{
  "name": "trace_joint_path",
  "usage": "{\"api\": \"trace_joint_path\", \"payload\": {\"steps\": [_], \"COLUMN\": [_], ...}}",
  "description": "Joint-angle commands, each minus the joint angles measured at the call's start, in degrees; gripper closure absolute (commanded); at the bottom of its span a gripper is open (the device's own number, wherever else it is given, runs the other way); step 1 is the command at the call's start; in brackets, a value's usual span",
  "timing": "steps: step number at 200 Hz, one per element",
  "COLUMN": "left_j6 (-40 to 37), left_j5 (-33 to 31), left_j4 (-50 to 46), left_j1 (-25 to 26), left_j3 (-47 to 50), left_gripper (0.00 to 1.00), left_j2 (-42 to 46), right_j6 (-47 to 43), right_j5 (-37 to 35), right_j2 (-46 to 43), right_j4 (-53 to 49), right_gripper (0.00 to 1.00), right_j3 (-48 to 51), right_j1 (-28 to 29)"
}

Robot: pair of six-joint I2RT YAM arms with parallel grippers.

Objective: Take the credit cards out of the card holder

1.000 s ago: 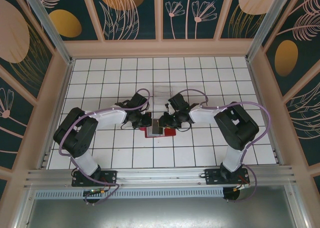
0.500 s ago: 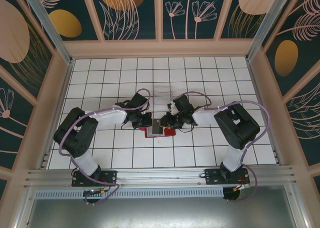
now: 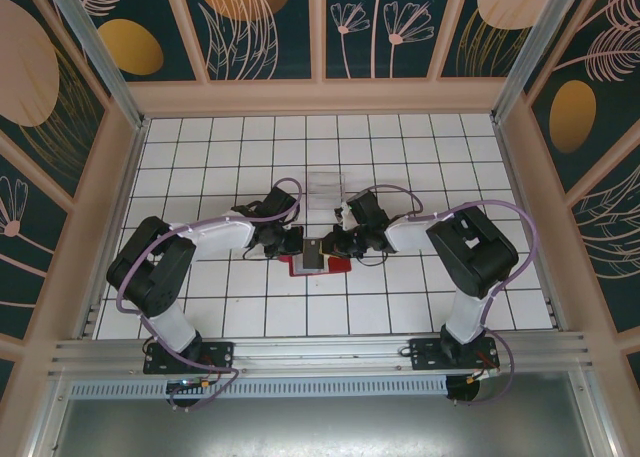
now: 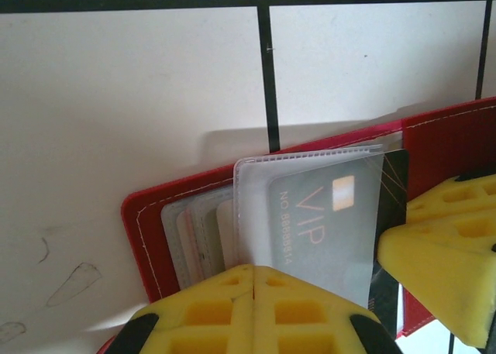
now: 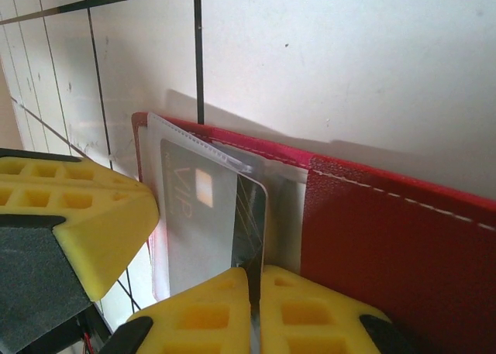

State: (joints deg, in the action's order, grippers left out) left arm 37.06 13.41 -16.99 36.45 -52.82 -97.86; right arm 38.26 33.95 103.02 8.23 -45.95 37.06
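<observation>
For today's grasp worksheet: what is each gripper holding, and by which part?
The left gripper pinches the card holder's clear sleeve by one edge; the right gripper pinches the dark VIP card by the end sticking out of that sleeve.

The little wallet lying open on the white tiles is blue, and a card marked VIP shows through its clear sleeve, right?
Not quite: the wallet is red, not blue, as the left wrist view shows. It does lie open on the white tiles, and a card marked VIP shows through its clear sleeve.
</observation>
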Motion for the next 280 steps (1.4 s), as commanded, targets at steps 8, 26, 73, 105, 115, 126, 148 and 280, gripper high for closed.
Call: {"api": "trace_joint_path", "payload": {"steps": [8, 26, 73, 105, 115, 126, 148, 280], "left_j6": [-0.7, -0.7, -0.8, -0.7, -0.8, -0.9, -1.0, -1.1], "left_j5": [-5.1, -5.0, -4.8, -4.7, -4.8, -4.9, -4.7, -5.3], "left_j4": [-9.1, -9.1, -8.5, -8.2, -8.2, -8.2, -7.9, -7.6], "left_j1": [0.0, -0.1, 0.0, 0.2, 0.1, 0.1, 0.2, 0.2], "left_j3": [1.0, 1.0, 1.0, 0.6, 0.4, 0.3, 0.0, -7.0], "left_gripper": [0.98, 0.98, 0.98, 0.98, 0.99, 0.98, 0.98, 0.85], "left_j2": [-0.7, -0.7, -1.2, -1.3, -1.2, -1.2, -1.3, 2.6], "right_j6": [-1.6, -1.9, -2.5, -3.3, -3.5, -3.7, -4.2, -15.8], "right_j5": [-3.0, -3.4, -4.4, -4.9, -5.1, -5.3, -5.9, -11.5], "right_j2": [-0.5, -1.1, -3.7, -5.6, -6.4, -7.3, -9.1, -18.2], "right_j4": [-3.5, -4.3, -6.5, -8.2, -8.9, -9.5, -11.1, -22.5], "right_gripper": [0.93, 0.95, 0.97, 0.97, 0.97, 0.97, 0.97, 0.97], "right_j3": [1.7, 1.9, 2.8, 3.2, 3.5, 3.7, 3.7, -4.5], "right_j1": [0.0, -0.4, -1.3, -2.0, -2.2, -2.4, -2.9, -4.0]}}
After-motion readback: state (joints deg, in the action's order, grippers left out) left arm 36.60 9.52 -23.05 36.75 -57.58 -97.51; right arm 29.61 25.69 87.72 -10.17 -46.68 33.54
